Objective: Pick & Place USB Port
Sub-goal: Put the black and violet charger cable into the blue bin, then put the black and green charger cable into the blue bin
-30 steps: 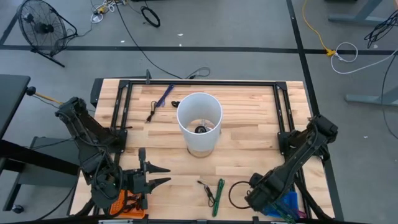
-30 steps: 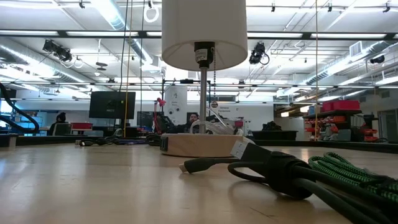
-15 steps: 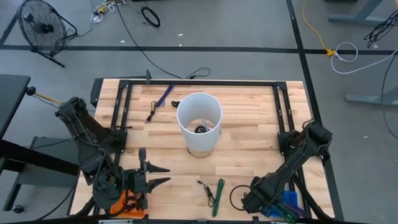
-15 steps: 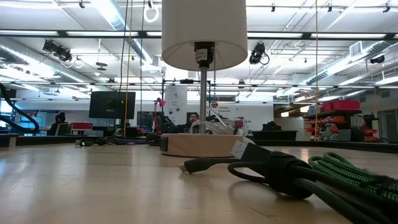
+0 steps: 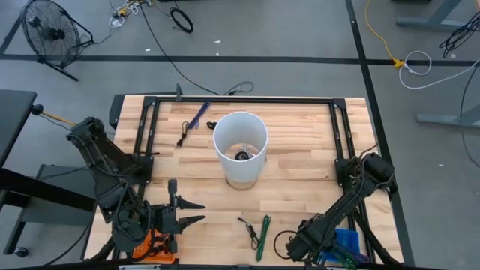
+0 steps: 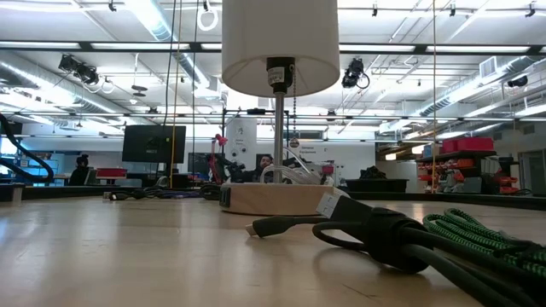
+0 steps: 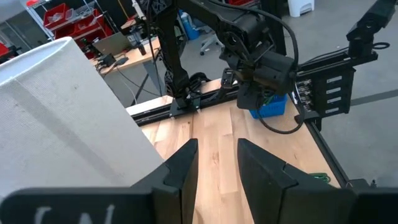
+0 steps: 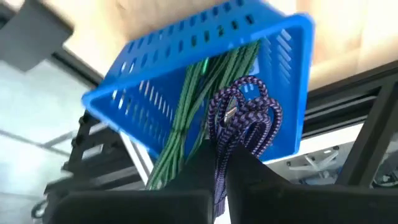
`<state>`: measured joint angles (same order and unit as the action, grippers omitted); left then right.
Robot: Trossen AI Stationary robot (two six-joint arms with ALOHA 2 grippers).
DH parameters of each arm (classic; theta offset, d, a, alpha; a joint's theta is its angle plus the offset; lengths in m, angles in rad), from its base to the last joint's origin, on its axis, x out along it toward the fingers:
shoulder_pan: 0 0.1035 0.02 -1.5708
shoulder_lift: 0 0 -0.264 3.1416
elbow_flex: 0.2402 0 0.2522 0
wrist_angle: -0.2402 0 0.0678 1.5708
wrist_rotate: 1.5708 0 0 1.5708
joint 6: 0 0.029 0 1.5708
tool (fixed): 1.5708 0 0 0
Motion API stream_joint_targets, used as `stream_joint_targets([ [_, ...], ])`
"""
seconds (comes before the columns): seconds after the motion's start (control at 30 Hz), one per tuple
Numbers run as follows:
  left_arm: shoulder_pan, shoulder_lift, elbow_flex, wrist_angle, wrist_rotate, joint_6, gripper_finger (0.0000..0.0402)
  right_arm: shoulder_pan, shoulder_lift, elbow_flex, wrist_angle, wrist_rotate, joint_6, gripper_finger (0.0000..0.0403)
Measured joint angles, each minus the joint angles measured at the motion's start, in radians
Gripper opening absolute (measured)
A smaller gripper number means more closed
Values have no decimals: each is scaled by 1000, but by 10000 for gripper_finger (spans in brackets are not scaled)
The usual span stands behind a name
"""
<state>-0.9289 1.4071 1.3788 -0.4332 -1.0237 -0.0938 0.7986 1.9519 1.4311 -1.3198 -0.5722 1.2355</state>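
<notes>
My right gripper [image 5: 298, 244] is at the table's near edge, right of centre, beside the blue basket [image 5: 346, 244], and is shut on a purple braided cable [image 8: 239, 118]. The basket [image 8: 186, 81] holds green cables [image 8: 186, 118]. My left gripper [image 5: 187, 211] waits open near the near left corner, level, pointing toward the table's right, above an orange basket [image 5: 154, 244]. Its fingers [image 7: 186, 171] show apart in the left wrist view. A green cable [image 5: 264, 228] and a black cable [image 5: 247, 229] lie loose on the wood between the arms. My right gripper pinches the purple braided cable between its two fingers, on strands just below the coiled bundle [image 8: 221, 163]. The coil stands out beyond the fingertips, in front of the blue basket. In the left wrist view a dark loop [image 7: 292, 124] hangs below this gripper [image 7: 261, 68].
A white-shaded lamp [image 5: 240, 146] stands mid-table on its round base [image 6: 273, 198]. A purple cable [image 5: 199, 114] and a black cable [image 5: 182, 135] lie toward the far left. A black frame [image 5: 240, 100] runs along the far edge and both sides. Bare wood lies between lamp and near edge.
My right arm has folded in, and its gripper has moved toward the table's near edge and slightly left, carrying the cable loop along. The left arm has kept still.
</notes>
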Motion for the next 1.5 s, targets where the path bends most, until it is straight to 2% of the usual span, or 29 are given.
stream_joint_targets([
  [0.27,0,0,0,-10,0,0,116,7,0,0,-19,54,38,109],
  [0.43,0,0,0,-11,0,0,117,8,0,0,-37,57,39,140],
  [0.63,0,0,0,-12,0,0,117,-4,0,0,-46,84,-7,145],
  [0.93,0,0,0,-12,0,-1,117,-58,0,0,-44,120,-81,128],
  [1.13,0,0,0,-13,0,-1,117,-103,0,0,106,121,-116,122],
  [1.37,0,0,0,-13,0,-1,117,-145,0,0,286,173,-121,122],
  [1.5,0,0,0,-13,0,-1,117,-159,0,0,452,223,-142,121],
])
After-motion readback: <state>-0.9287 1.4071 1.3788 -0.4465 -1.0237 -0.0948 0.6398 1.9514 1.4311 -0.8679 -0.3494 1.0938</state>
